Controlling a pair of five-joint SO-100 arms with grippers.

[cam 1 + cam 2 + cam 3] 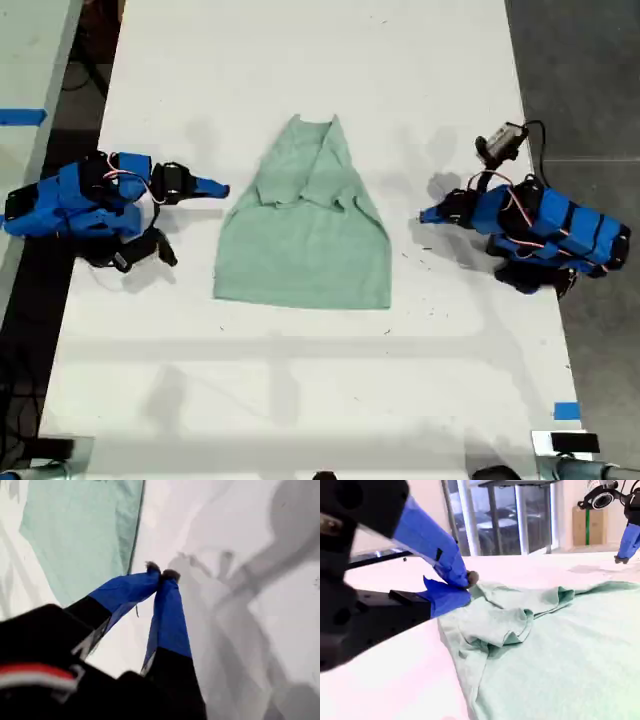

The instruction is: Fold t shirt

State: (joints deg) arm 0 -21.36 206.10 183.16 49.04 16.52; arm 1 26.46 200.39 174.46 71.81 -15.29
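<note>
Closest up, my second hand was clenched, tips pinched together w/ nothing clearly between them, right at the bunched sleeve of the shirt; couldn't tell if it touched the cloth. In the exterior view that hand sat on the view's left, just beside the shirt. Shirt lay mid-surface, collar away from the camera, both sleeves folded inward, hem flat and wide. My first hand was also clenched, empty, tips over bare surface near the shirt's edge. Exterior view had it on the right, apart from the cloth.
</note>
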